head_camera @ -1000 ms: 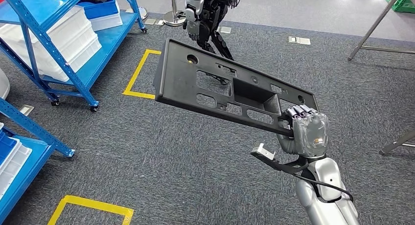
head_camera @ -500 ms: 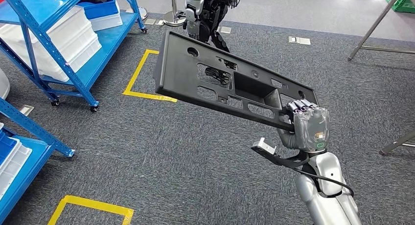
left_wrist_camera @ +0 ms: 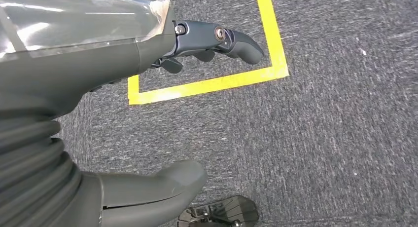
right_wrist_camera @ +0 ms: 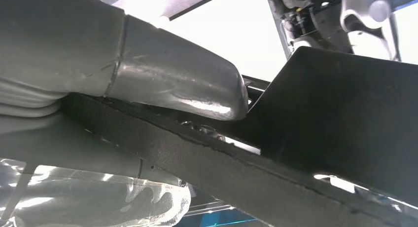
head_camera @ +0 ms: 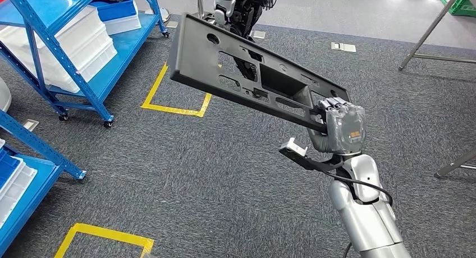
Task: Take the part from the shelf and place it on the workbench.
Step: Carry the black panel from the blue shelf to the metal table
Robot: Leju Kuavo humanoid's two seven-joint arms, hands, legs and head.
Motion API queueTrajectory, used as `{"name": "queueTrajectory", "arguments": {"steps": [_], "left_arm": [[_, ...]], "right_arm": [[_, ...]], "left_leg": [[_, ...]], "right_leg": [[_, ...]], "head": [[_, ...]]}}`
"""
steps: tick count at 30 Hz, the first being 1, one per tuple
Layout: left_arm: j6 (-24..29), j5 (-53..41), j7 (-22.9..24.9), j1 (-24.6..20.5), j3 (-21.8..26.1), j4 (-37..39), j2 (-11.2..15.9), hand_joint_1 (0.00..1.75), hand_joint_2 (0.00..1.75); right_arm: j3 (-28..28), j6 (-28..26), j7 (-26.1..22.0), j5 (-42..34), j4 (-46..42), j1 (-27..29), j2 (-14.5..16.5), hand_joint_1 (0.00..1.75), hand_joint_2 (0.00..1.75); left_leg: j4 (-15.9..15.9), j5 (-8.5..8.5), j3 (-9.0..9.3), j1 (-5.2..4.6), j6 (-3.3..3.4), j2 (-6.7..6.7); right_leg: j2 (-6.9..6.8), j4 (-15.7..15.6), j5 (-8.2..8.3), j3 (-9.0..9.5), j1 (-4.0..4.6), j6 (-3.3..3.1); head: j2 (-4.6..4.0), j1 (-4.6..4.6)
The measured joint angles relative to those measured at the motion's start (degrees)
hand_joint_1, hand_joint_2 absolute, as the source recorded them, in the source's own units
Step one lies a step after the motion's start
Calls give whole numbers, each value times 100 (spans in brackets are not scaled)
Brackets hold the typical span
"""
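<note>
The right hand (head_camera: 341, 126) grips one end of the long black plastic panel with cut-outs (head_camera: 247, 73), held above grey carpet (head_camera: 224, 179); a blue metal shelf rack (head_camera: 67, 50) stands well apart, a dark robot (head_camera: 241, 5) behind. The left hand (left_wrist_camera: 74, 89) holds nothing, fingers apart.

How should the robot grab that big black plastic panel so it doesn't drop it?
Probably the way its right hand grips the long black plastic panel now: fingers wrapped over the thin rim at one end, coming from below. A spot nearer the middle cutouts might balance its length better.

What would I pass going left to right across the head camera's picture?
Blue shelf rack with white bins → yellow floor tape → black part → right hand gripping its end → metal table legs.
</note>
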Motion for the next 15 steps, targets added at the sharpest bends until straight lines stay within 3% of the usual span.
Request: {"name": "queueTrajectory", "arguments": {"steps": [3,6,8,9,11,12,14,15], "left_arm": [[8,8,-30,-1,27,0,-6,0,175],[-3,2,-38,-14,33,0,-5,0,175],[-12,-6,-36,-17,33,0,-4,0,175],[-14,-9,-34,-17,33,0,-4,0,175],[-20,-11,-33,-18,33,0,-4,0,175],[-24,-11,-32,-19,34,0,0,0,175],[-27,-14,-30,-19,37,0,9,0,175],[-26,-15,-30,-20,38,0,13,0,175]], "right_arm": [[28,-62,-15,-17,96,-53,17,175,0],[52,-173,-37,-47,175,-52,1,175,0],[58,-198,-42,-58,219,-20,-21,175,0],[60,-198,-42,-59,233,-2,-28,175,0],[63,-199,-42,-60,244,16,-34,175,0],[67,-201,-42,-61,245,17,-32,175,0],[77,-211,-42,-62,251,12,-26,175,0],[81,-216,-42,-63,254,9,-26,175,0]], "left_leg": [[-259,133,128,42,110,53],[-417,200,219,50,163,146],[-422,191,230,54,150,217],[-421,179,240,61,132,255],[-418,140,282,81,68,334],[-412,115,307,73,19,372],[-438,84,364,48,-68,446],[-446,70,386,43,-104,486]], "right_leg": [[2,13,-13,-25,33,38],[5,753,-316,-404,22,9],[3,1129,-391,-612,0,58],[-10,1028,-314,-572,-22,109],[-163,373,-40,-250,-65,215],[-260,41,78,-76,-51,239],[-344,-257,164,80,-17,142],[-280,-285,182,89,-9,83]], "head": [[0,24],[0,86],[0,117],[0,131],[0,157],[0,169],[0,151],[0,131]]}}
